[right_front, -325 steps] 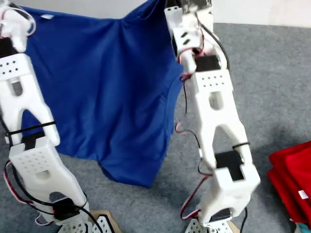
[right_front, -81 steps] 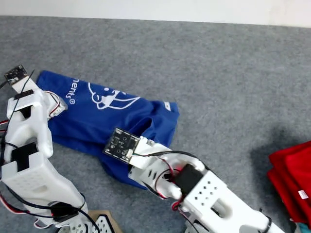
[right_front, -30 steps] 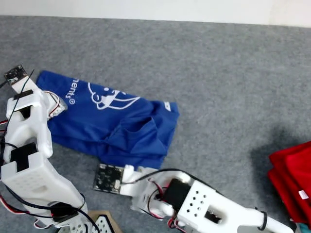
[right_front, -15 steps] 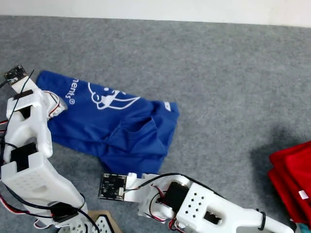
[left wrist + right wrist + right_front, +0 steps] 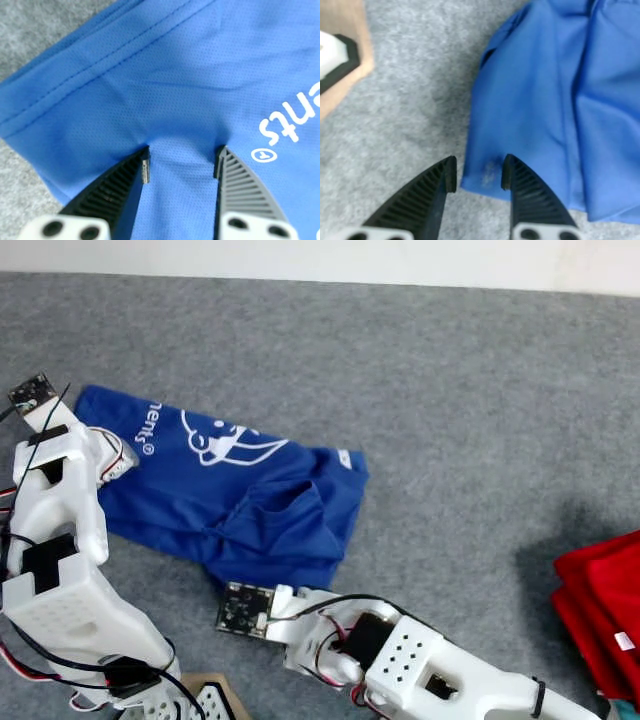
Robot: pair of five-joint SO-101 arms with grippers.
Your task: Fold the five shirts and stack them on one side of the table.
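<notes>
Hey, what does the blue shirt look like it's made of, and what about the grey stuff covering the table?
Blue shirt: likely a synthetic sports knit, matte with a faint sheen. The left wrist view shows a fine pinhole mesh texture and a double-stitched hem.
Grey table cover: probably felt or short-pile carpet, matte. It looks speckled and slightly fuzzy.

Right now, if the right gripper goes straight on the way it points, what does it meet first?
Most likely the hem of the blue shirt: the right gripper has its open jaws on either side of that edge. How far above the cloth they are is unclear.
</notes>
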